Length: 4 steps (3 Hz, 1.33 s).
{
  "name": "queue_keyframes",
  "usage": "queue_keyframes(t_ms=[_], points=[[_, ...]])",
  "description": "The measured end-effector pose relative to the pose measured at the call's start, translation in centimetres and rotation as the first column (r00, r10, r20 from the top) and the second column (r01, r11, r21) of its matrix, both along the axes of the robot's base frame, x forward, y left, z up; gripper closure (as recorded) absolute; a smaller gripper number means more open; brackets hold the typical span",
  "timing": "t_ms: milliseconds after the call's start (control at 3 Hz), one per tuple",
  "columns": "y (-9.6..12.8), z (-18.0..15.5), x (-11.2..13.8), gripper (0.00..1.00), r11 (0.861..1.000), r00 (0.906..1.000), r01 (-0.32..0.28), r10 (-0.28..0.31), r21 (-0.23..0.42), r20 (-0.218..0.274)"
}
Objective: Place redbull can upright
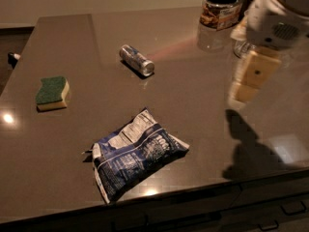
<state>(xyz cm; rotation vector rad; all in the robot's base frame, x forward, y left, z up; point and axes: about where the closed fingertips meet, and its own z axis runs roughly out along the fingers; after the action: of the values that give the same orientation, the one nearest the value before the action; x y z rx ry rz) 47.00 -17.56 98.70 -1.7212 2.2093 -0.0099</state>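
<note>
A slim silver metal drink can with blue markings, the redbull can, lies on its side on the dark brown glossy tabletop, toward the far middle. Its shiny rimmed end points to the near right and its other end to the far left. Nothing touches it.

The robot's gripper, a pale tan part below a white rounded wrist housing, hangs above the right side of the tabletop, well apart from the can and to its right. It tilts down toward the near left. Whether the jaws are wide or narrow I cannot tell from this angle. Its dark shadow falls on the tabletop just nearer than it, on the right.

A crumpled blue and white foil snack bag lies flat near the front edge, nearer than the can and clear of it. A rectangular sponge with a green scouring top and a yellow body sits on the left, well apart from both. At the far right stands a clear glass jar with a dark lid and brownish contents, upright, just left of the white wrist housing.
</note>
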Motion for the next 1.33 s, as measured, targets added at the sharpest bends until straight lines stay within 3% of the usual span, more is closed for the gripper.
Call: queue_keyframes(t_ms=[333,667,1000,1333], points=[[3.4,0.4,2.9,0.00,1.000,0.9996,0.010,-0.009,0.016,-0.025],[7.5,0.0,6.4,0.00,0.998,0.9977,0.060,-0.059,0.018,-0.035],[10.7,-1.7,10.6,0.00,0.986,0.9847,0.162,-0.160,0.029,-0.070],[13.8,-4.1,16.5,0.00,0.943,0.9377,0.329,-0.320,0.053,-0.136]])
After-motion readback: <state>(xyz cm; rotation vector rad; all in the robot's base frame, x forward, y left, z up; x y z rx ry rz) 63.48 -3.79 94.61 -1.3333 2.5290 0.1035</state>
